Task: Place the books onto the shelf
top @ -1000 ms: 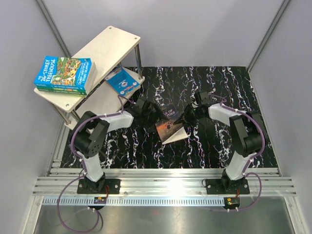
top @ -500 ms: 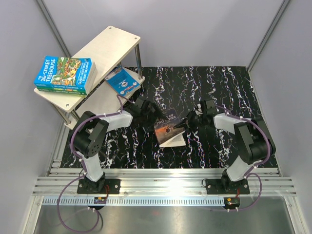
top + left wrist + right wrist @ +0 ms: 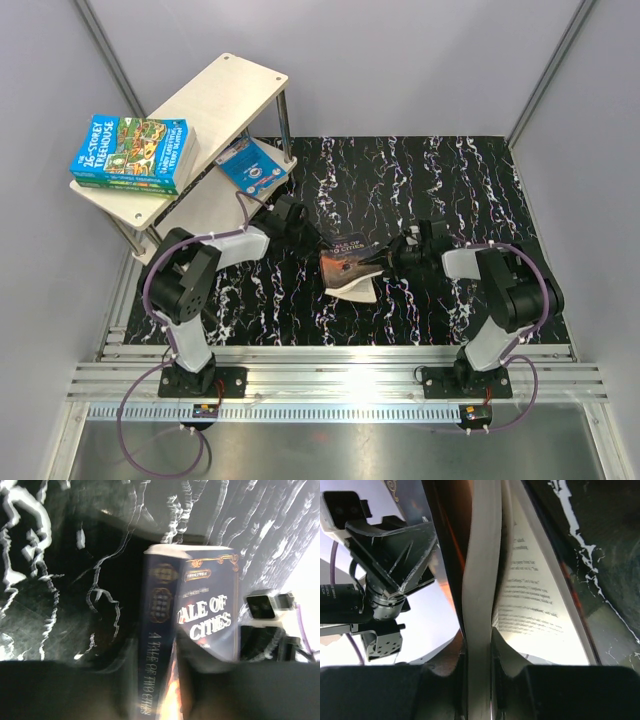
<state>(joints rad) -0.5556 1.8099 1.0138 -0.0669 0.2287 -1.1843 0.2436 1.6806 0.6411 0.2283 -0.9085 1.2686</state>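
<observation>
So, mid-table (image 3: 450, 180), I've got the dark book (image 3: 348, 262) pinned from both sides. My right pincer (image 3: 392, 254) is clamped on a slab of its pages from the right, with a few pages and a cover flopping loose beside it. My left pincer (image 3: 312, 238) comes in from the left with the spine between its fingers (image 3: 215, 695). It looks squeezed onto it, though that view is blurry.

Tip for this handover: left needs the whole spine before right lets go, or the book will fan open.

The shelf (image 3: 225, 90) sits far left, well apart, with green Treehouse books (image 3: 130, 150) and a blue one (image 3: 252, 165) on it.
</observation>
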